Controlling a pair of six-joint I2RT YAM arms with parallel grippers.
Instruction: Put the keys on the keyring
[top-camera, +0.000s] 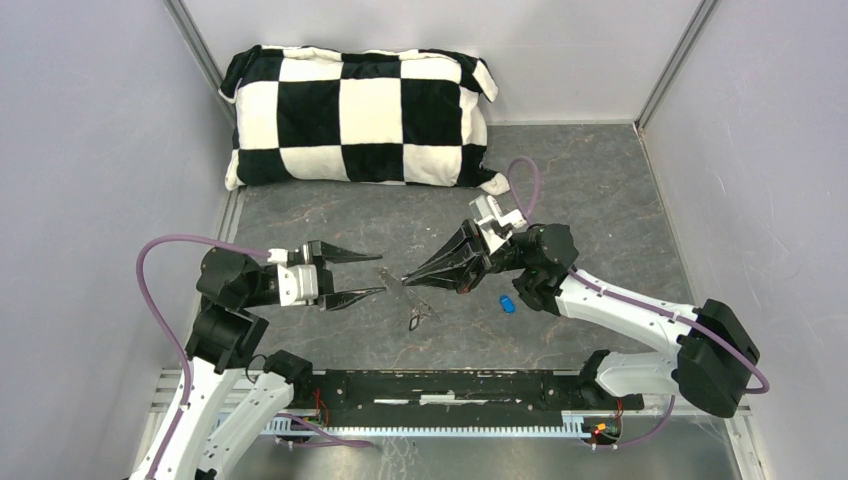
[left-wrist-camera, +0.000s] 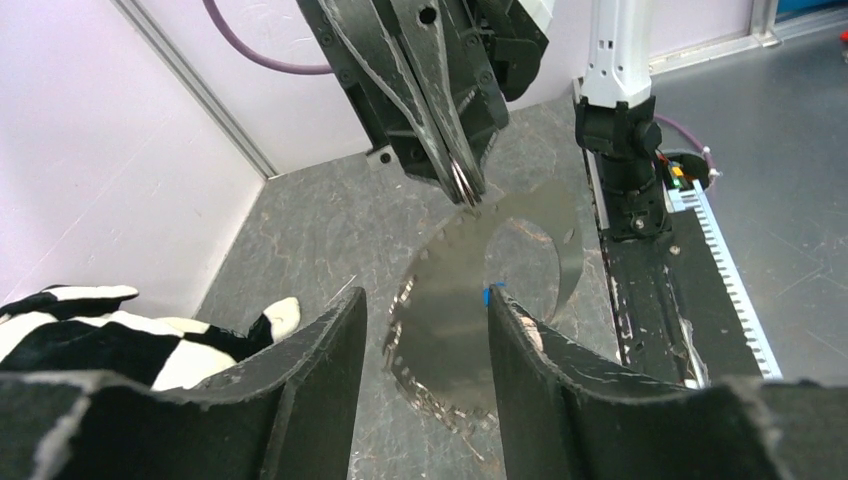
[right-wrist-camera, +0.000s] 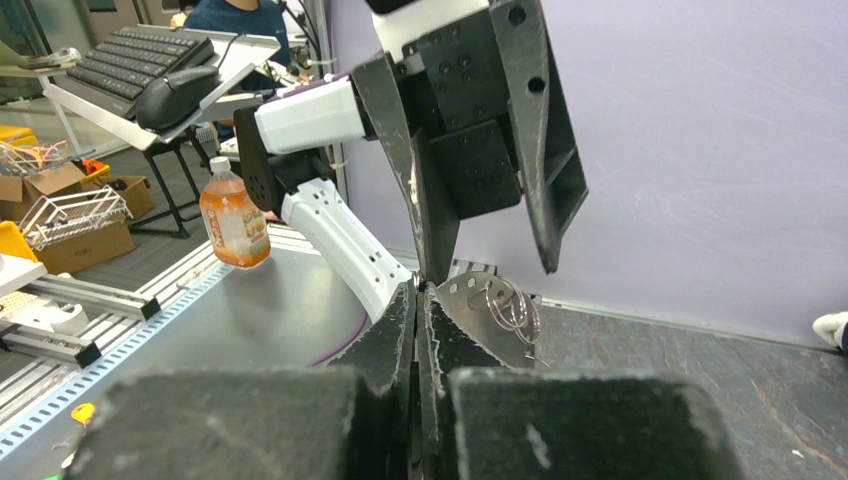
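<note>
Top external view: the right gripper (top-camera: 406, 282) was clamped on the keyring (left-wrist-camera: 440, 310), holding it up between the arms. The left gripper (top-camera: 384, 272) gaped beside it. The blue key (top-camera: 507, 303) lay on the table. The ring looked light, thin and springy, best pinched at the rim.

We see a black-and-white checkered pillow (top-camera: 360, 115) lying along the back wall on the dark grey marbled surface (top-camera: 600, 200), with pale walls closing in both sides. From the right wrist view we make out, beyond the enclosure, an upright orange drink bottle (right-wrist-camera: 233, 218), a keyboard (right-wrist-camera: 135, 60) with a mouse (right-wrist-camera: 165, 95) just beside it on a tilted tray, and cardboard boxes (right-wrist-camera: 85, 245) lower down
</note>
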